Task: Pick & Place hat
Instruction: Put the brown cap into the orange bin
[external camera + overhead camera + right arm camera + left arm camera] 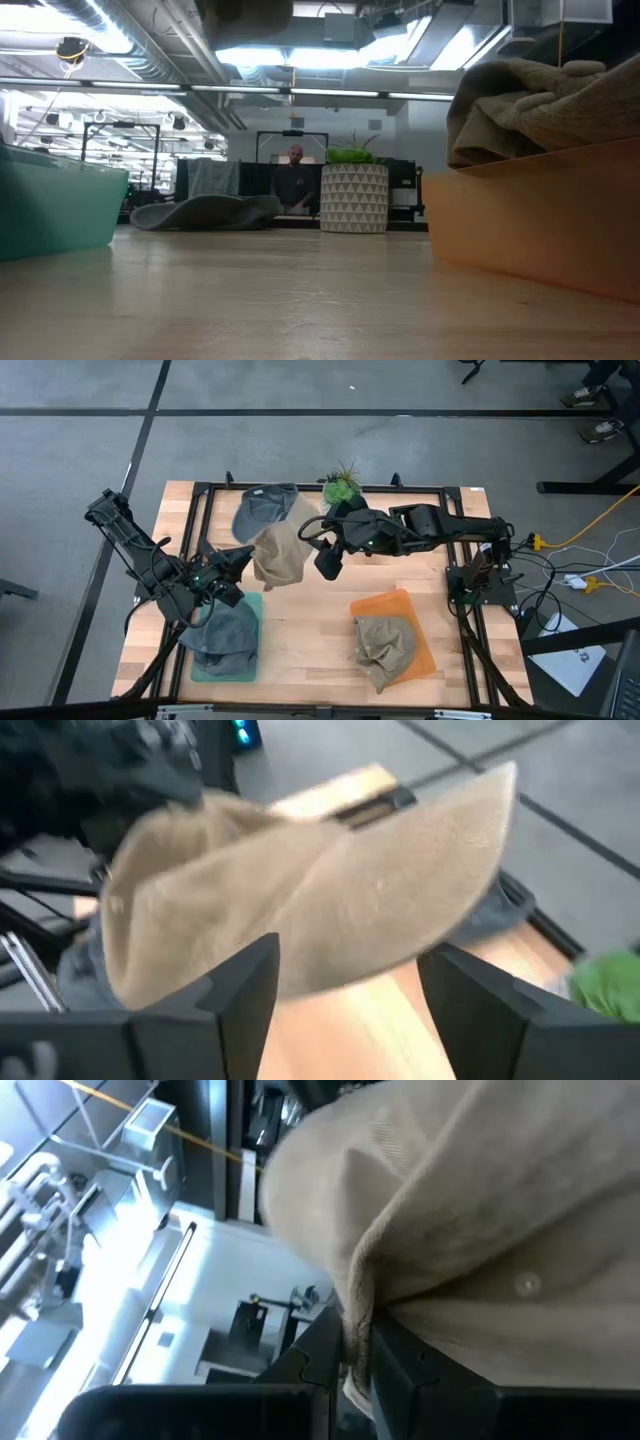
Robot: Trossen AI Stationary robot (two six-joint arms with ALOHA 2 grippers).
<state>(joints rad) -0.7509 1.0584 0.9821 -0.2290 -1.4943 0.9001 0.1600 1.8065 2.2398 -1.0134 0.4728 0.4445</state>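
A tan hat (280, 552) is held above the middle of the table; it fills the left wrist view (480, 1210) and shows in the right wrist view (300, 890). My left gripper (243, 563) is shut on its left side. My right gripper (327, 565) is open just to the hat's right, its fingers (245, 985) short of the hat and touching nothing. A grey hat (265, 510) lies flat on the table at the far side. Another grey hat (228, 630) lies on a teal mat, and another tan hat (385, 645) on an orange mat. My left gripper pinches a folded edge of the tan hat (357, 1315) between its two fingers, coming from the table's left side. The hat stands out beyond the fingers toward the right, lifted clear of the table.
A potted plant (342, 486) stands at the far edge, close behind my right arm. The teal mat (50, 210) is at the near left and the orange mat (520, 220) at the near right. A person (295, 182) is in the room beyond.
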